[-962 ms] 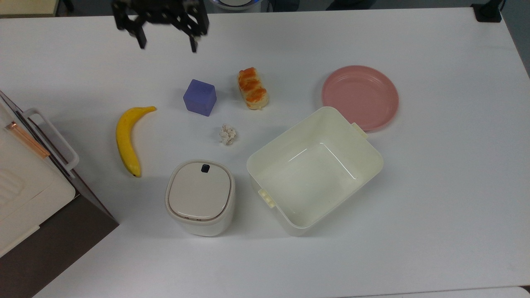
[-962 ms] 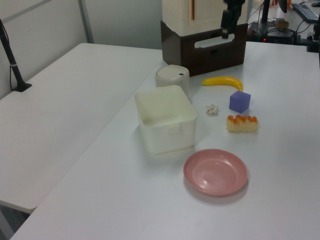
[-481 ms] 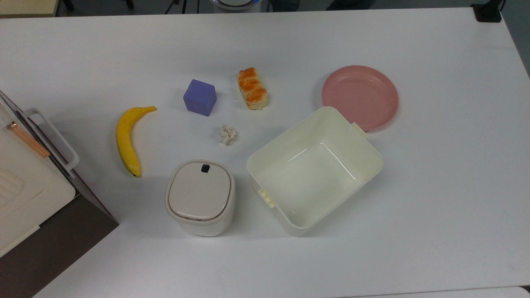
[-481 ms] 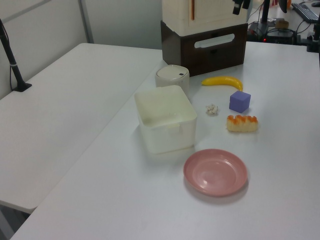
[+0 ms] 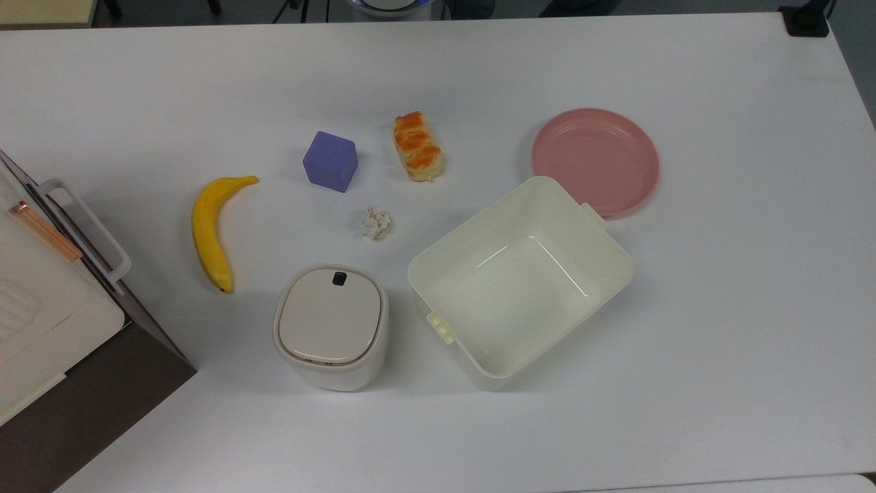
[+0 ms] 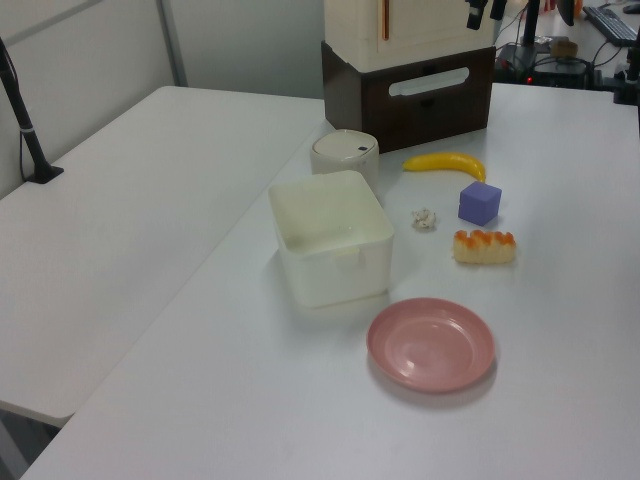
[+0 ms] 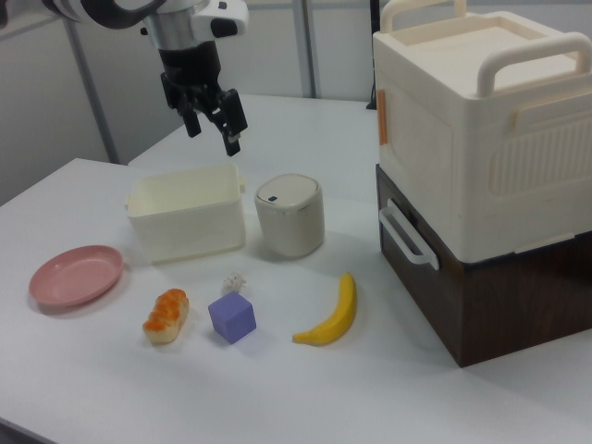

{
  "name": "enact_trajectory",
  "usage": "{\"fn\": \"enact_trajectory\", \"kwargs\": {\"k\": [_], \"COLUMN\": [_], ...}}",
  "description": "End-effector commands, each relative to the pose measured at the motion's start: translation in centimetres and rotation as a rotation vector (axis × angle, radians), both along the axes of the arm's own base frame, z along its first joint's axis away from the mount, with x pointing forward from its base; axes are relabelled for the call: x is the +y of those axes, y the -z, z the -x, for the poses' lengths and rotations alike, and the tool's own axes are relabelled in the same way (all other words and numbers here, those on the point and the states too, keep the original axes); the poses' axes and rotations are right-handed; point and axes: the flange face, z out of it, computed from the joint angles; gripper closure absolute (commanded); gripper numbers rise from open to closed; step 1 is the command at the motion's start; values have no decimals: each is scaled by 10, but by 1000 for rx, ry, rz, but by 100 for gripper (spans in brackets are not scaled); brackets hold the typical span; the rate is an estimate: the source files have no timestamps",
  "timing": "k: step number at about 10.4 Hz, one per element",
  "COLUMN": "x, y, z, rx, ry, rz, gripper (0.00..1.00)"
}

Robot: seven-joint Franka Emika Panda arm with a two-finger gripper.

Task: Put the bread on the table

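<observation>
The bread [image 5: 417,147] lies flat on the white table [image 5: 718,308], between the purple cube [image 5: 330,161] and the pink plate [image 5: 595,161]. It also appears in the left view as the bread [image 6: 484,246] and in the right view as the bread [image 7: 166,314], resting on the table [image 7: 83,388]. My gripper [image 7: 215,137] hangs high above the table, open with nothing between its fingers, well away from the bread. In the left view the gripper [image 6: 486,14] shows at the top edge, in front of the stacked box.
A banana [image 5: 209,229], a crumpled paper ball [image 5: 376,222], a lidded cream canister [image 5: 331,325] and an open cream bin [image 5: 520,281] stand near the bread. A tall cream-and-brown stacked box [image 7: 481,176] occupies the top view's left edge.
One second ago the gripper hung at the upper left of the top view; it has since risen out of that frame. The bread and other objects have not moved.
</observation>
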Motion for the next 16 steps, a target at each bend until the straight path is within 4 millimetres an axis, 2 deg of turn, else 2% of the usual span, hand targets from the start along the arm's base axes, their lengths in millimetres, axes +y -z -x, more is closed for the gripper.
{"fn": "enact_trajectory", "kwargs": {"k": [1,3,9,13,16], "x": [3,8,-3,1,5], "y": [-1,-2,-2,-3,-3], "z": [9,10,9,8,7], "rx": [55,58,43,28,23], "ry": [20,15,36,-94,-101], "rz": [5,10,11,12,3], "gripper": [0,0,0,0,0]}}
